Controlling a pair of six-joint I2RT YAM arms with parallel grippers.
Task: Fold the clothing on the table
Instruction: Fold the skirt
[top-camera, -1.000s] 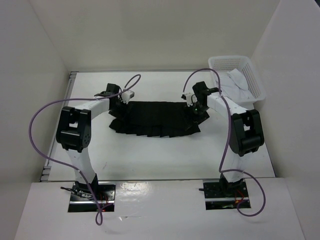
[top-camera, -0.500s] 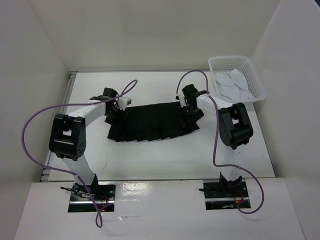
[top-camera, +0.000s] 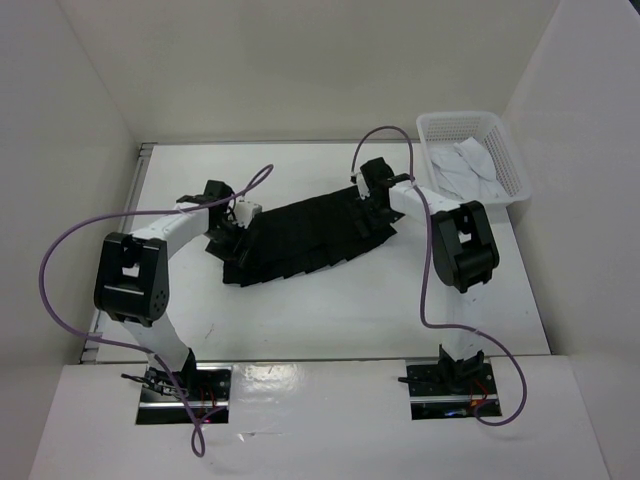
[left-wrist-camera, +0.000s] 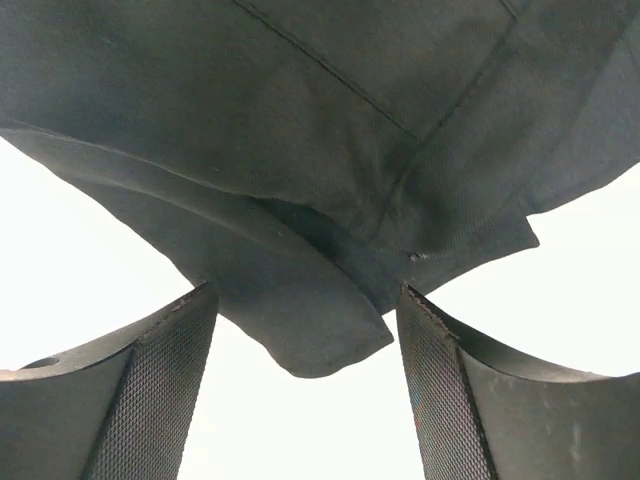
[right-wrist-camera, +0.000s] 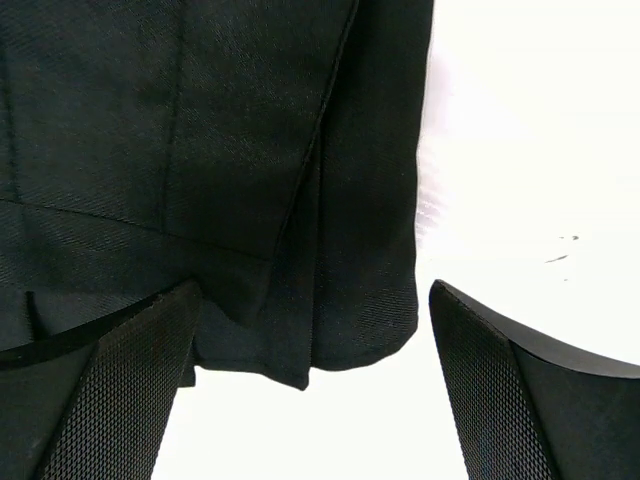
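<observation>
The clothing, a black pleated skirt (top-camera: 310, 235), lies slanted on the white table (top-camera: 330, 310), its left end nearer and its right end farther. My left gripper (top-camera: 228, 238) is low at the skirt's left end. In the left wrist view my left gripper (left-wrist-camera: 305, 300) is open, and a loose corner of the skirt (left-wrist-camera: 300, 120) lies between the fingers without being pinched. My right gripper (top-camera: 368, 205) is at the skirt's right end. There my right gripper (right-wrist-camera: 312, 290) is open too, with the hem edge of the skirt (right-wrist-camera: 200, 130) between its widely spread fingers.
A white mesh basket (top-camera: 500, 140) holding white cloth stands at the back right corner of the table. White walls close in the left, back and right sides. Purple cables loop over both arms.
The skirt has turned from lying level to slanting, its right end farther back. The right arm swung left and back. The left arm drew nearer at the left end.
</observation>
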